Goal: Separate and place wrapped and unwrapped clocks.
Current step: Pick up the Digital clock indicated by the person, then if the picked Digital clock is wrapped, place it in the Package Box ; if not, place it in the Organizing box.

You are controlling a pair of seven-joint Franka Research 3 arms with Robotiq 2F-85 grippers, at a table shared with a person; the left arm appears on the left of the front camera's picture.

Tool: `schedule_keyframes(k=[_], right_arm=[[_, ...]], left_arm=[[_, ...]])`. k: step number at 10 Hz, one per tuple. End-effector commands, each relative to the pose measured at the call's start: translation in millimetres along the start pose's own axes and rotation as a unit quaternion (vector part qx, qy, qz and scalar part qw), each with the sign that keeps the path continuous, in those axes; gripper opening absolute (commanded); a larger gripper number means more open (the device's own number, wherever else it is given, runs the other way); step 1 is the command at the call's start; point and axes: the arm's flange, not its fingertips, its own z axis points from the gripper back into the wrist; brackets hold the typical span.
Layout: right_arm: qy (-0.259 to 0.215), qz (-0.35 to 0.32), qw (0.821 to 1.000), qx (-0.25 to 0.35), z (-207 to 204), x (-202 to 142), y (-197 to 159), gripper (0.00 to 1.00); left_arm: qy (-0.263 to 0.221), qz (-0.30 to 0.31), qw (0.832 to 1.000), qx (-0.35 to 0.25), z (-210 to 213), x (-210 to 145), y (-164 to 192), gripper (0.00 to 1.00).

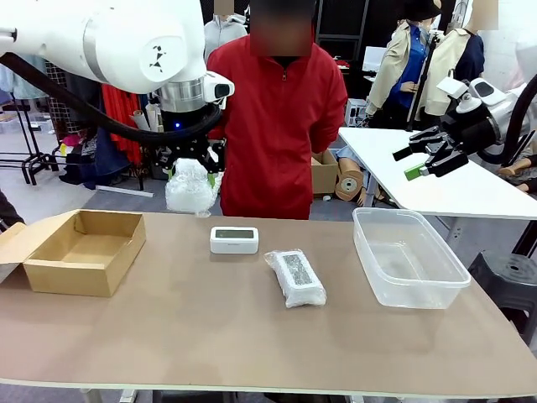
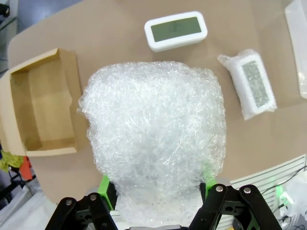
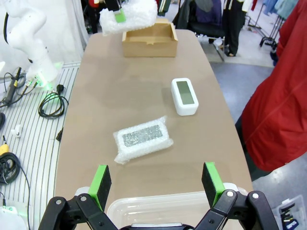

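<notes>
My left gripper (image 1: pixel 191 168) is shut on a lump of whitish bubble wrap (image 1: pixel 190 186), held in the air above the table's far left part. In the left wrist view that bubble-wrapped clock (image 2: pixel 153 139) hides most of the green pads (image 2: pixel 104 188). A second wrapped clock (image 1: pixel 294 276) lies flat mid-table; it also appears as the wrapped clock (image 3: pixel 142 139) in the right wrist view. The bare white clock (image 1: pixel 234 239) with a grey-green screen sits just left of it. My right gripper (image 1: pixel 424 159) hangs open and empty high at the right, above the tub.
An open brown cardboard box (image 1: pixel 80 250) stands at the table's left end. A clear plastic tub (image 1: pixel 407 256) stands at the right. A person in a red top (image 1: pixel 281 117) stands at the far edge. A white table (image 1: pixel 453 180) is behind right.
</notes>
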Motion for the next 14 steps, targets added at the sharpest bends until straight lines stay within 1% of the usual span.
schedule_keyframes(k=[1, 2, 12, 13, 14], right_arm=[[-0.001, 0.001, 1.000, -0.002, 0.8, 1.2, 0.5, 1.00], [-0.001, 0.001, 1.000, -0.002, 0.8, 1.2, 0.5, 1.00], [-0.001, 0.001, 1.000, -0.002, 0.8, 1.2, 0.5, 1.00], [-0.001, 0.001, 1.000, -0.002, 0.8, 1.2, 0.5, 1.00], [-0.001, 0.001, 1.000, -0.002, 0.8, 1.2, 0.5, 1.00]], left_arm=[[-0.006, -0.013, 1.000, -0.014, 3.9, 0.9, 2.5, 0.00], [0.000, 0.000, 1.000, 0.000, 0.0, 0.0, 0.0, 0.00], [0.000, 0.000, 1.000, 0.000, 0.0, 0.0, 0.0, 0.00], [0.002, -0.004, 1.000, -0.001, -1.9, 0.6, -0.4, 0.00], [-0.003, -0.030, 1.000, 0.009, -5.5, -2.5, 9.1, 0.00]])
